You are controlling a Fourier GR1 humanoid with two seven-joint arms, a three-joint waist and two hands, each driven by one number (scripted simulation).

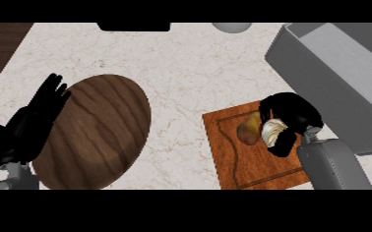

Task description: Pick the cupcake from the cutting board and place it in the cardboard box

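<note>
The right robot hand (pixel 289 120) curls around the pale frosted cupcake (pixel 274 131) on the reddish wooden cutting board (pixel 236 162); lift straight, then swing toward the grey cardboard box (pixel 323 73). The left robot hand (pixel 36 115) rests open.

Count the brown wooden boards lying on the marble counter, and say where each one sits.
2. A dark oval wooden board lies at the left, beside the resting left hand. A reddish rectangular cutting board lies at the right, under the right hand. None seems hidden.

The cutting board (pixel 251 152) lies near right on the counter (pixel 181 64), with the cupcake (pixel 272 131) on it. The box (pixel 327 73) stands far right, an oval wooden board (pixel 98 128) left.
</note>
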